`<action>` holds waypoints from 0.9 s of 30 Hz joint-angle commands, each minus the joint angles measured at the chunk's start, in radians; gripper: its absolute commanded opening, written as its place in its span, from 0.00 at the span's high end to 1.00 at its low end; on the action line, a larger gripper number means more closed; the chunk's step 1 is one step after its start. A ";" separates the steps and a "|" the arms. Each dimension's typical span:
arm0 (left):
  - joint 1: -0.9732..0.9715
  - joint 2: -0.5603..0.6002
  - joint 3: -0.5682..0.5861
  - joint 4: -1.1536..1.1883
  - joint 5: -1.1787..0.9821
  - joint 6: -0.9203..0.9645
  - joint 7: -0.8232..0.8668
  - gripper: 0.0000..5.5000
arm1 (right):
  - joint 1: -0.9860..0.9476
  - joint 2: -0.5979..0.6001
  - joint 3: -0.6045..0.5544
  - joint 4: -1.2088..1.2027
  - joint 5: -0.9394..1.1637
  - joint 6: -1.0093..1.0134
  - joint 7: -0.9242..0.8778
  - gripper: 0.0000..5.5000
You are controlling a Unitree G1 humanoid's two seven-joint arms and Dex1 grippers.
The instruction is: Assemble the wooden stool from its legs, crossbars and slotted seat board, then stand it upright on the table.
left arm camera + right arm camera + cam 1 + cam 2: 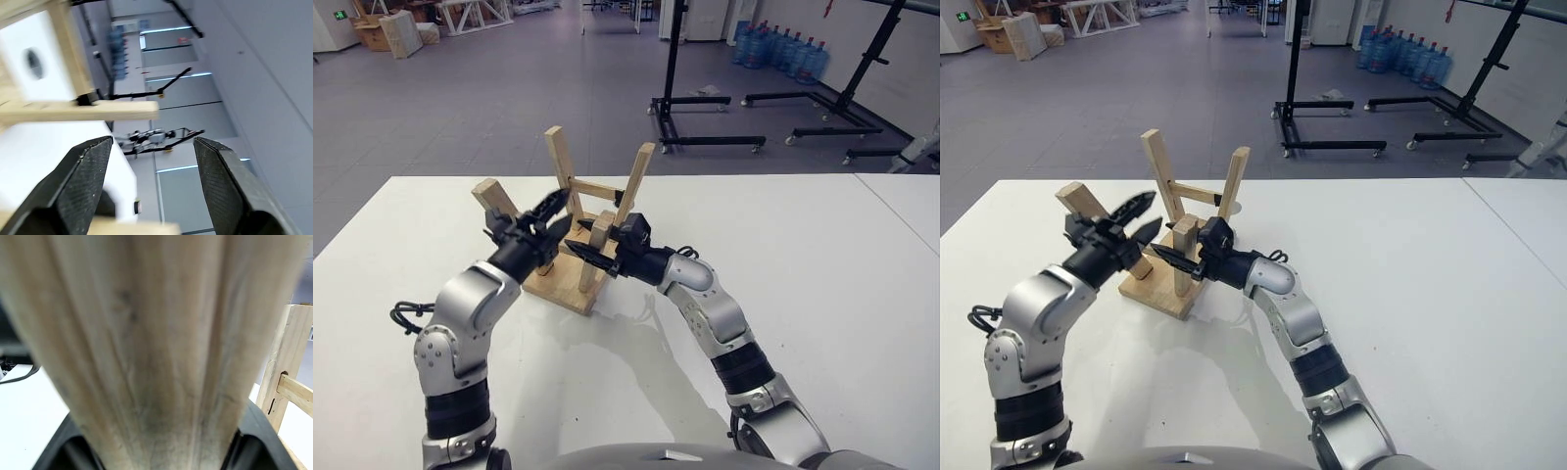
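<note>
Grey warehouse floor out back with black stands (677,69) and water jugs (783,49), white worktop (822,294) up front. Looking at the stool half built and upside down: seat board (553,289) flat on the worktop, far pair of legs (560,162) sticking up with a crossbar (597,190) between them, a left leg (497,199) leaning outward, plus a near leg (598,240) tilted over the board's front half.

Biggest worry from here: shoving that near leg down at this angle and jamming it crooked in its slot, or levering the whole seat board up off the worktop. No way of telling about the foot being seated or not, hidden low behind the arm. Also a fair chance of knocking the leaning left leg loose with the left arm crowding right in front of it, or of bumping the crossbar out of its joints.

Right gripper (590,257): clamped firmly on the near leg, wood packed between both fingers in the wrist view. Left gripper (548,217): part open, holding nothing, hanging between the left leg and the far pair, tips up near the crossbar, contact too close to call
</note>
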 commanded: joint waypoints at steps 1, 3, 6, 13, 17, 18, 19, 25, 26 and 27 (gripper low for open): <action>-0.069 -0.012 -0.005 0.006 0.005 -0.016 0.039 0.45 | -0.005 0.004 0.010 0.003 0.001 0.027 0.006 0.63; -0.047 0.003 -0.027 0.043 0.005 0.010 0.022 0.45 | -0.003 0.004 0.011 0.000 -0.001 0.030 0.003 0.63; 0.089 0.033 -0.075 0.138 0.043 0.073 -0.070 0.45 | -0.014 0.007 0.018 -0.006 0.000 0.043 0.006 0.63; 0.190 0.048 -0.146 0.300 0.208 0.121 -0.295 0.45 | -0.037 0.013 0.037 -0.003 -0.022 0.070 0.010 0.63; 0.168 0.054 -0.133 0.288 0.204 0.108 -0.301 0.45 | -0.028 0.021 0.041 -0.005 -0.024 0.064 0.008 0.63; 0.161 0.055 -0.126 0.285 0.199 0.102 -0.296 0.45 | -0.025 0.020 0.040 -0.006 -0.023 0.064 0.008 0.63; 0.143 0.059 -0.111 0.280 0.189 0.090 -0.289 0.45 | -0.025 0.020 0.039 -0.005 -0.022 0.064 0.009 0.63; -0.037 0.067 -0.021 0.220 0.090 -0.015 -0.191 0.45 | -0.019 0.018 0.044 -0.003 -0.020 0.060 0.015 0.63; -0.062 0.068 -0.012 0.213 0.082 -0.028 -0.175 0.45 | -0.018 0.019 0.044 -0.003 -0.019 0.058 0.016 0.63; -0.079 0.077 -0.009 0.208 0.083 -0.029 -0.167 0.45 | -0.017 0.019 0.044 -0.002 -0.020 0.057 0.017 0.63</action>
